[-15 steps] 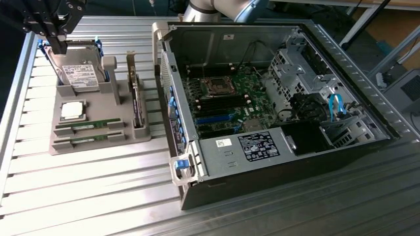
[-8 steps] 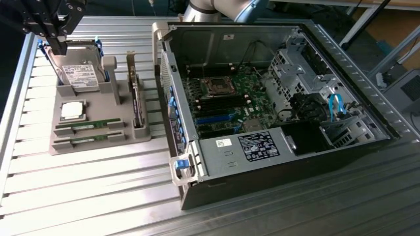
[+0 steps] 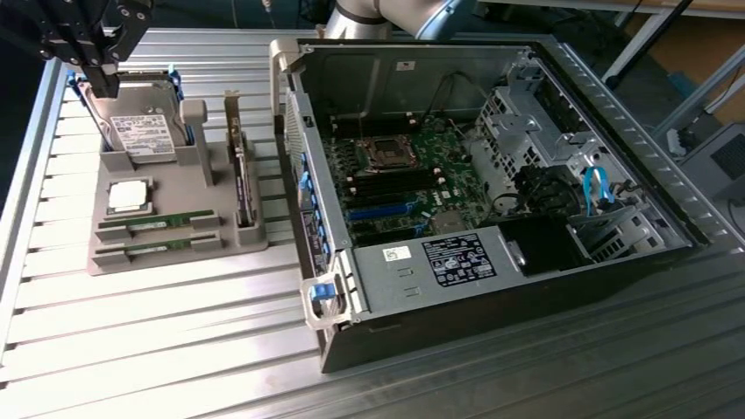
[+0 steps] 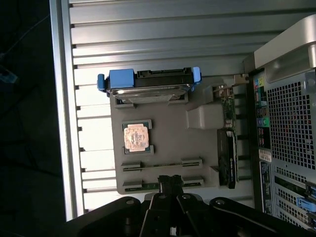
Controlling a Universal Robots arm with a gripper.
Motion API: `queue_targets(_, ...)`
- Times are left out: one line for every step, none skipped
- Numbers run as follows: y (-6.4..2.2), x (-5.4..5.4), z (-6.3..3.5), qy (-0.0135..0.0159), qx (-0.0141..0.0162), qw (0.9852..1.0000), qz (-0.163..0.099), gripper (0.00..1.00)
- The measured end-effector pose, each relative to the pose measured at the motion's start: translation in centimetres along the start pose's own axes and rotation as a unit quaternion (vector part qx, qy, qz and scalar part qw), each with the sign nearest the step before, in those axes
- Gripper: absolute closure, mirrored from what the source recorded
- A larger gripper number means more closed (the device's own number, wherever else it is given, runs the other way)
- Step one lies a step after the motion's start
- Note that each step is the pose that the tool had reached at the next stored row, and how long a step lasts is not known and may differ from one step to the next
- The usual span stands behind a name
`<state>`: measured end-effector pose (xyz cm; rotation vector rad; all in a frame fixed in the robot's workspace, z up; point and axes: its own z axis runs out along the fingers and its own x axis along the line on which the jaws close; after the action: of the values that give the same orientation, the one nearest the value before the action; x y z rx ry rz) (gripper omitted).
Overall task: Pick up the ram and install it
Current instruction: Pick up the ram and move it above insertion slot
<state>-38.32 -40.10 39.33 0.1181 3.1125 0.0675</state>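
gripper [image 4: 170,182] closed, empty | ram [image 3: 159,224] in grey holder [image 3: 174,196] | long axis along exterior view's left-right

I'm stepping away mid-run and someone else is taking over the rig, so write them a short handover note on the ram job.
Claw: shut, empty, hanging above the gray parts tray.
Two ram sticks lie in their tray slots, beside the processor.
Done: nothing lifted yet.
Left: pick up a ram stick and install it on the motherboard in the open computer case.
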Motion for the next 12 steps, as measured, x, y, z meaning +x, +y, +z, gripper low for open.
queue_targets(0.00, 0.00, 0.00, 0.0000, 0.0000, 1.0000, 0.000, 0.90)
queue_targets(0.00, 0.00, 0.00, 0.0000, 0.0000, 1.0000, 0.000, 0.90)
queue_targets(0.00, 0.00, 0.00, 0.0000, 0.0000, 1.0000, 0.000, 0.90)
queue_targets(0.00, 0.00, 0.00, 0.0000, 0.0000, 1.0000, 0.000, 0.90)
queue_targets(0.00, 0.00, 0.00, 0.0000, 0.0000, 1.0000, 0.000, 0.90)
queue_targets(0.00, 0.00, 0.00, 0.0000, 0.0000, 1.0000, 0.000, 0.90)
queue_targets(0.00, 0.00, 0.00, 0.0000, 0.0000, 1.0000, 0.000, 0.90)
queue_targets(0.00, 0.00, 0.00, 0.0000, 0.0000, 1.0000, 0.000, 0.90)
queue_targets(0.00, 0.00, 0.00, 0.0000, 0.0000, 1.0000, 0.000, 0.90)
queue_targets(0.00, 0.00, 0.00, 0.0000, 0.0000, 1.0000, 0.000, 0.90)
queue_targets(0.00, 0.00, 0.00, 0.0000, 0.0000, 1.0000, 0.000, 0.90)
queue_targets(0.00, 0.00, 0.00, 0.0000, 0.0000, 1.0000, 0.000, 0.90)
